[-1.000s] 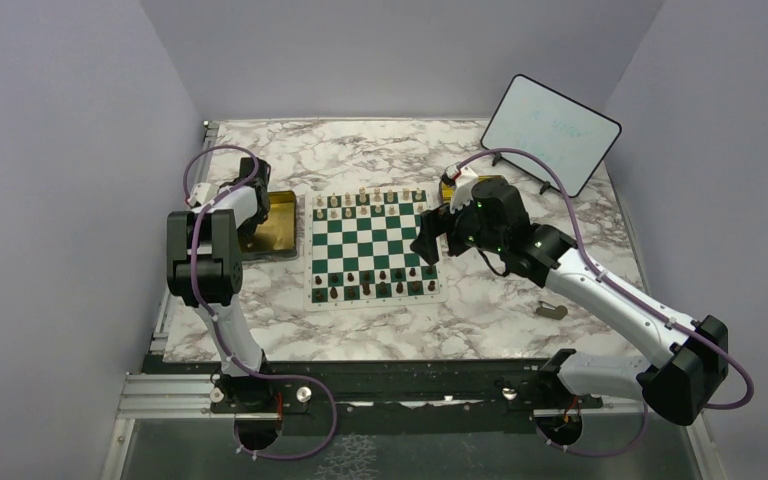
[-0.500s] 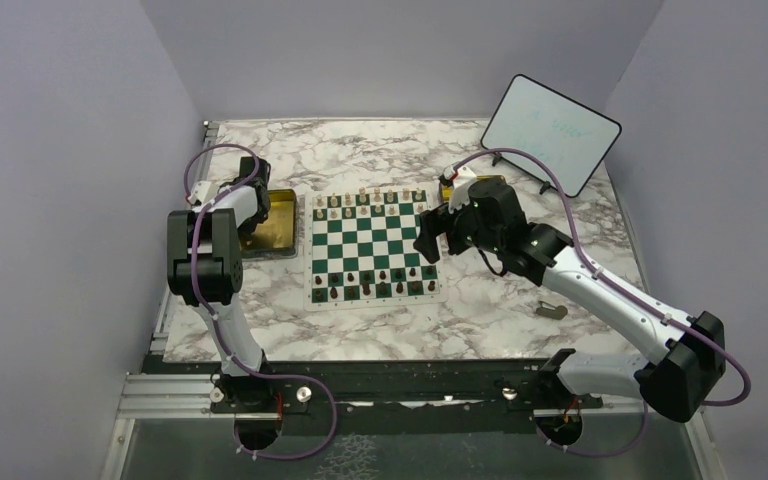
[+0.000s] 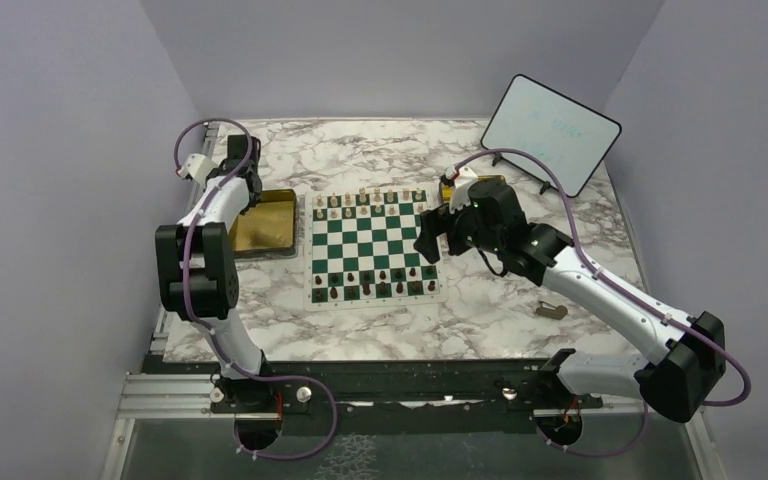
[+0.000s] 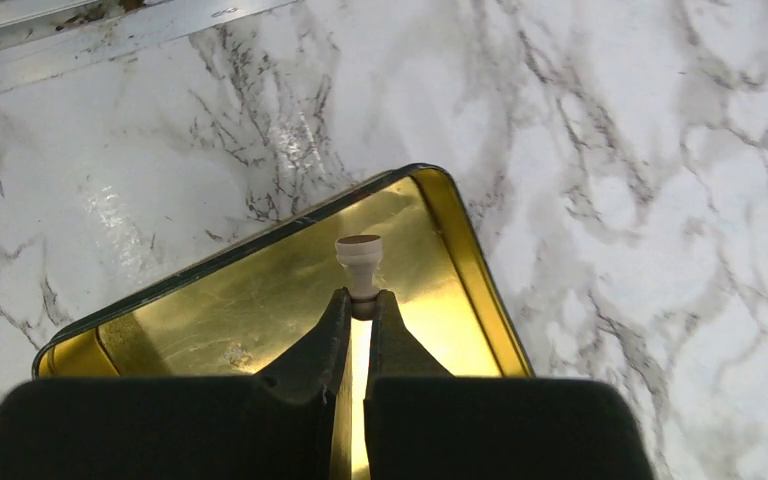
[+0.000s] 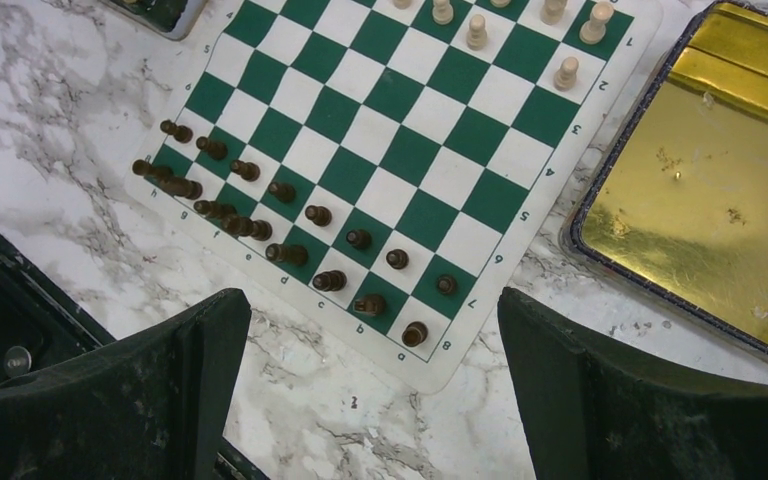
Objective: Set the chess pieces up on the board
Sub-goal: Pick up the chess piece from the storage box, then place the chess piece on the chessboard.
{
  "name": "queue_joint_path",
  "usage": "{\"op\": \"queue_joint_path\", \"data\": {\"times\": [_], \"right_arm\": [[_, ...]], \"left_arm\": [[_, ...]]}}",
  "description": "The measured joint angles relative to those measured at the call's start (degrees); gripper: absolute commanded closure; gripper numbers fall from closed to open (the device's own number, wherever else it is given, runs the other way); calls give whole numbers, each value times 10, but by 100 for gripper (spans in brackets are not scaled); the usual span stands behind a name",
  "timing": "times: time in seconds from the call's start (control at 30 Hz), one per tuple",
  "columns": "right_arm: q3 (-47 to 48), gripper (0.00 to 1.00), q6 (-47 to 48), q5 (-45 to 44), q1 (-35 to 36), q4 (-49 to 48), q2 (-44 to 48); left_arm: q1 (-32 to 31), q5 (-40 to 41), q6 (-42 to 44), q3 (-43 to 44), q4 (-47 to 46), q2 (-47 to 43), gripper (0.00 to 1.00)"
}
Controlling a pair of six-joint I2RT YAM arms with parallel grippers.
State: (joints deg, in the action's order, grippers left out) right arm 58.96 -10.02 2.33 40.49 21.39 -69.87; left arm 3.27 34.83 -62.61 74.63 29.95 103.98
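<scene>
L gripper [image 4: 361, 308]: fingers together, clamped on stem of one small cream turned-wood chess piece [image 4: 359, 262]. The piece sticks out past the tips with its round base facing away from the fingers; its head end is hidden between the pads. Right under and ahead of the L tips is a shiny gold rectangular metal tray w/ dark rim [image 4: 260, 300], seen at an angle. Piece looks clear of the tray floor, can't say for sure. Nothing else seen in the tray under the L tips. Tray sits on white marble-pattern tabletop w/ grey veins [image 4: 610, 200]. In the top view the L arm is raised over the tray's far-left part, and the board is off to the gripper's right, apart from it.

R gripper [image 5: 375, 300]: fingers wide apart, nothing between them, hovering at the board's right edge per the top view. Flat green-and-white checked board w/ white border [image 5: 400, 150] lies below and ahead of the R fingers. Dark brown pieces [image 5: 315, 215] stand in two rows on the board end closest to the R fingertips, most upright. Cream pieces [image 5: 566, 72] stand at the far end from the R tips, some squares there bare. A gold tray lies just past the board's side edge, on the right in the R wrist view.

White rounded-rectangle board on stand [image 3: 550, 125] is beyond the R gripper at the table's far-right corner.
</scene>
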Motion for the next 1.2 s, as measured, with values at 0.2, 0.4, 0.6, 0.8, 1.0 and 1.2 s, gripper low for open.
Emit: {"op": "queue_joint_path", "data": {"times": [0.2,0.4,0.6,0.8,1.0,1.2], "right_arm": [[0,0,-30,-2,0,10,8],[0,0,-42,-2,0,12,30],[-19,6,-30,13,0,-16,56],[-77,24,45,56,0,-68,72],[-157,44,182,132,0,-184,125],[-163,45,310,190,0,-255,103]], "left_arm": [[0,-64,85,9,-2,-57,100],[0,-185,206,6,-21,-105,100],[0,-331,294,-25,-43,-188,100],[-11,-515,353,-36,-59,-207,100],[-65,-662,382,-70,-58,-213,100],[-140,-773,392,-90,-59,-227,100]]}}
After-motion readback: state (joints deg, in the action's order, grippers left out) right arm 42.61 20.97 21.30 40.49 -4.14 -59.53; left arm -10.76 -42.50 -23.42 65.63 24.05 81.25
